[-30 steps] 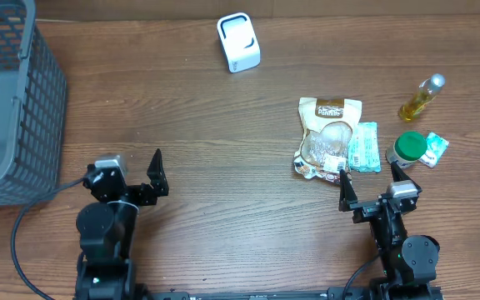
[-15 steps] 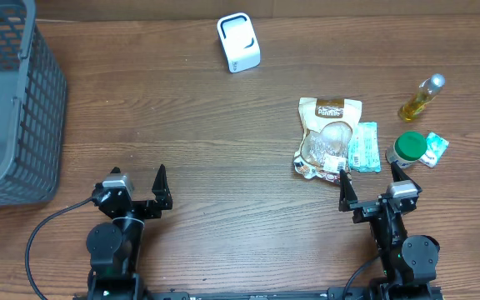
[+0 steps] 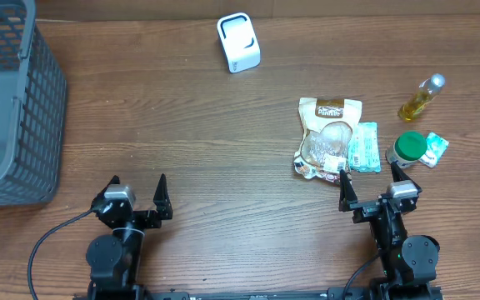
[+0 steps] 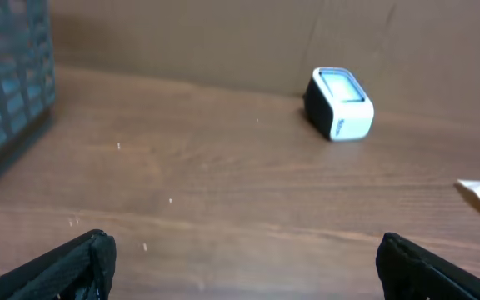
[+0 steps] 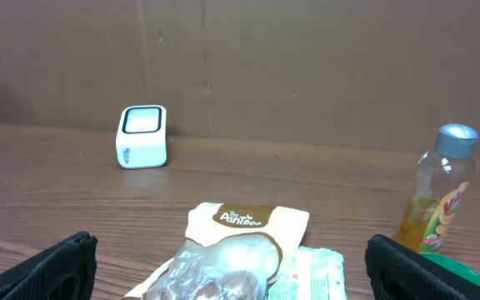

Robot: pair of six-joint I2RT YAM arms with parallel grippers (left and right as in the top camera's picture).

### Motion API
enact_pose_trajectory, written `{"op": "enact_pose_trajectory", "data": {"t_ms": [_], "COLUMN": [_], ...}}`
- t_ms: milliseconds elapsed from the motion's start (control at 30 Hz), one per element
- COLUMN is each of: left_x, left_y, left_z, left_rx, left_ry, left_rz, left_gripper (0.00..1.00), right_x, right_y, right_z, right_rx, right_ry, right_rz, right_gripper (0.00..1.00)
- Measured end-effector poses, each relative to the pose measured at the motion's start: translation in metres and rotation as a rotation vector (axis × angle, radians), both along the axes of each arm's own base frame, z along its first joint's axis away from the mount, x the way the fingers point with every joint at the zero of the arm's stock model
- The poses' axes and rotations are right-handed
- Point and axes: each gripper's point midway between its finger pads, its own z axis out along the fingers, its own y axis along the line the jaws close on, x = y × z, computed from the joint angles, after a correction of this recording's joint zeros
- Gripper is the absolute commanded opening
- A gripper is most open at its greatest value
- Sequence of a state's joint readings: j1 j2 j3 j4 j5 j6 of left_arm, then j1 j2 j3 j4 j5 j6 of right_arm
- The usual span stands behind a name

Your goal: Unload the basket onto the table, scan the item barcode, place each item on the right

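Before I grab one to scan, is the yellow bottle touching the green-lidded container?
Apart. The overhead view shows a strip of bare tabletop between the yellow bottle and the green-lidded container.

A brown wood-grain counter (image 3: 223, 125) of long horizontal planks runs back to a plain brown wall (image 5: 307, 67) marked by faint vertical seams, all under soft, even light that throws hardly any shadow.

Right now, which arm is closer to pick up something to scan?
Right, probably. The right gripper, open, sits just short of the snack bag. The left gripper, also open, is far across the table from it.
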State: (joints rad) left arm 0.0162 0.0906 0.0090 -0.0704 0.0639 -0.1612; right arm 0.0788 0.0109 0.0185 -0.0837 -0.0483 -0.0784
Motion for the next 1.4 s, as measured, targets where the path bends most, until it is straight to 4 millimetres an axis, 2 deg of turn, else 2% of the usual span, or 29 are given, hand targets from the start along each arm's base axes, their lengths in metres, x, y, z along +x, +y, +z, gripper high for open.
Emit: {"op": "enact_pose_trajectory", "data": {"t_ms": [233,633,1400], "left_x": [-0.003,-0.003,-0.003], "left_y": [0.000,0.001,0.001], "left_z": [0.016,0.016,0.016], "left_rx": [0.074,0.140,0.144], "left_ry": [-0.074,-0.078,-0.078], "left_rz": [-0.008,-0.008,-0.008], "left_gripper": [0.99,1.00,1.00], "right_x": [0.000,0.000,0.000], "right_y": [0.000,0.000,0.000], "right_z": [0.000,0.000,0.000], "right_rx": [0.000,0.000,0.000], "right_ry": [0.000,-0.001,-0.001], "right_rz": [0.000,0.000,0.000], "right_gripper": [1.00,1.00,1.00]}}
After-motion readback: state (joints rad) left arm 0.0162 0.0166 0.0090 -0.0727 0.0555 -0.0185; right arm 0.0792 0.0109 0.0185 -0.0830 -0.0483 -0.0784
